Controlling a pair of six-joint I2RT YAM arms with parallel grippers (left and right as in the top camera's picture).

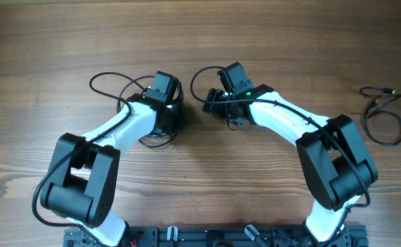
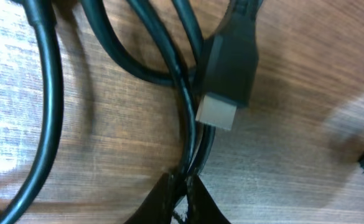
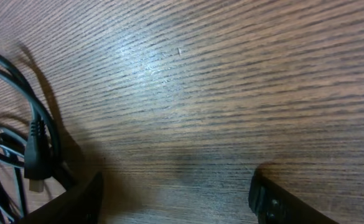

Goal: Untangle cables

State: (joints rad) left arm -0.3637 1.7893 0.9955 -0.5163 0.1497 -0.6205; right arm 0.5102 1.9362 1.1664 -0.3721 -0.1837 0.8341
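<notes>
A tangle of thin black cables lies left of centre, looping out from under my left arm. In the left wrist view several black strands cross the wood beside a black plug with a silver tip. My left gripper is shut on the cable strands that run down between its fingertips. My right gripper is open and empty over bare wood, just right of the tangle; cables and a plug show at its left edge. One separate black cable lies coiled at the far right.
The wooden table fills the view. Both arm bases stand at the near edge. The two wrists are close together near the table's middle.
</notes>
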